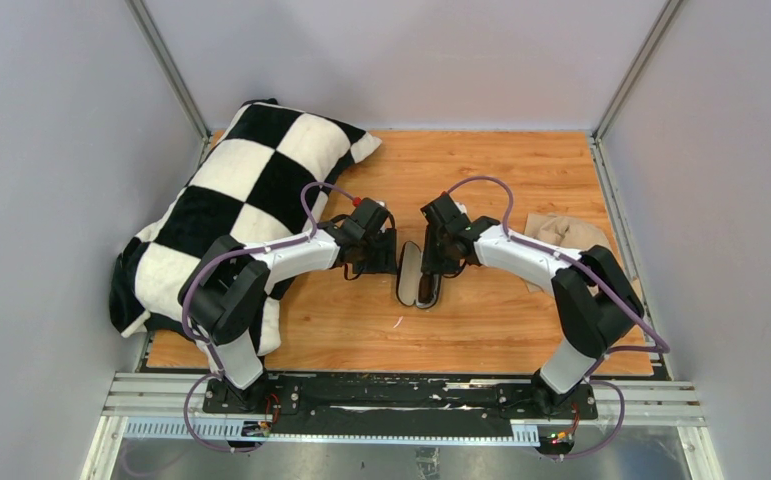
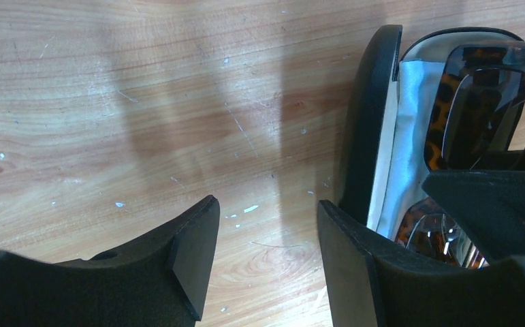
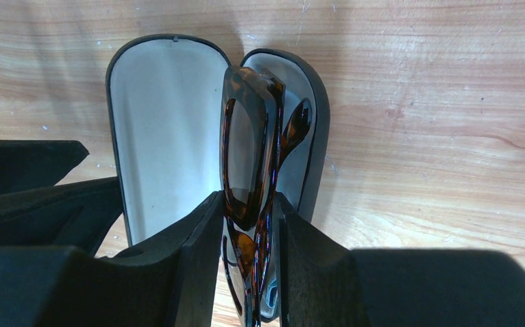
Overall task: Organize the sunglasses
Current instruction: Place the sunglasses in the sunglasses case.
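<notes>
The right pincer (image 3: 247, 208) was closed on the folded sunglasses (image 3: 249, 150) with dark brownish lenses and a mottled amber frame. It pinched them edge-on, I judge so they could settle lengthwise into one half of the open black oblong hard case (image 3: 154, 122) with pale lining, where they sat partly inside. The left pincer (image 2: 266, 218) stood open and empty, one finger close against the case's outer wall, probably to brace it. The case lay on a scuffed orange wood-grain worktop (image 1: 521, 180) enclosed by plain grey walls. A black-and-white chequered cushion (image 1: 251, 180) lay far left and a crumpled beige cloth (image 1: 566, 232) lay right.
</notes>
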Robot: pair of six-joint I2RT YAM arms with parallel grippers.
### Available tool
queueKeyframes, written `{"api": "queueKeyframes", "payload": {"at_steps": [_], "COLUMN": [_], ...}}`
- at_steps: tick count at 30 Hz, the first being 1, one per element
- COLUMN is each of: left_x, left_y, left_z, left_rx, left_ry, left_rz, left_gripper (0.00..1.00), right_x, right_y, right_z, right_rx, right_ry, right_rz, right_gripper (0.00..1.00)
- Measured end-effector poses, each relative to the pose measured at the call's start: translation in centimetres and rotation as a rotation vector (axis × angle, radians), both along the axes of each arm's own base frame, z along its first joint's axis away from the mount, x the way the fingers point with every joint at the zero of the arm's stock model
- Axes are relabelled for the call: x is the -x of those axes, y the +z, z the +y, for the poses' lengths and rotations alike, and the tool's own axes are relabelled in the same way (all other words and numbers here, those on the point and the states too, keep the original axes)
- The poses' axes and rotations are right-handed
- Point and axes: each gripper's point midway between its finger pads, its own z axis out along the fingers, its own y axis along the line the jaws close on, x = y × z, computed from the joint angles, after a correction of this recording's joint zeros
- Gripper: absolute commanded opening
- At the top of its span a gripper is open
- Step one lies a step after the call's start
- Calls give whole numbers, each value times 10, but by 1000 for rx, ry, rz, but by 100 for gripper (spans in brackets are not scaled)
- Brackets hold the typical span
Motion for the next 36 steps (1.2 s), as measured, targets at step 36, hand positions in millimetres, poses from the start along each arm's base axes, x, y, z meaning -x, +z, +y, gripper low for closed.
{"api": "queueKeyframes", "payload": {"at_steps": [36], "left_x": [12], "left_y": [4], "left_z": [-18], "left_rx": [37], "left_ry": [-61], "left_rz": [18], "left_gripper": [60], "right_x": [3], "right_y": [-24], "right_z": [-8], "right_rx": [5], "right_ry": [28], "right_rz": [23], "right_gripper": [51]}}
